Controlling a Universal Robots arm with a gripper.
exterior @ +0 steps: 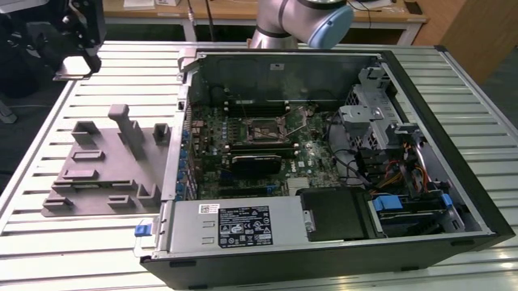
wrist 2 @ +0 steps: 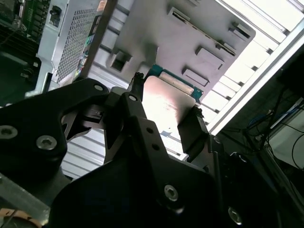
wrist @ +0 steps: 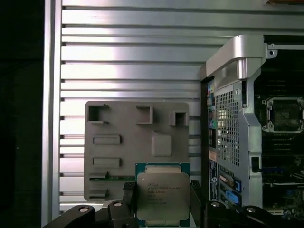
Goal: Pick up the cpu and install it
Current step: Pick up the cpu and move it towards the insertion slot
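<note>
My gripper (wrist: 162,202) is shut on the cpu (wrist: 163,190), a small square chip with a pale metal top on a green board, gripped at two opposite edges. In the second wrist view the cpu (wrist 2: 167,97) sits between the black fingers (wrist 2: 135,88) of the gripper (wrist 2: 165,108). In the exterior view the gripper (exterior: 77,68) hangs high above the table's far corner on that view's left, with the cpu (exterior: 79,63) as a bright patch. The motherboard socket (exterior: 265,130) lies open inside the computer case (exterior: 453,230), well off to the right, and appears in the first wrist view as the socket (wrist: 285,114).
A grey plastic fixture plate (exterior: 105,167) with raised blocks lies on the slatted metal table (exterior: 73,254), left of the case; I am above it, the fixture (wrist: 137,142) below me. The power supply (exterior: 235,225), drive bays and cables fill the case's near and right side.
</note>
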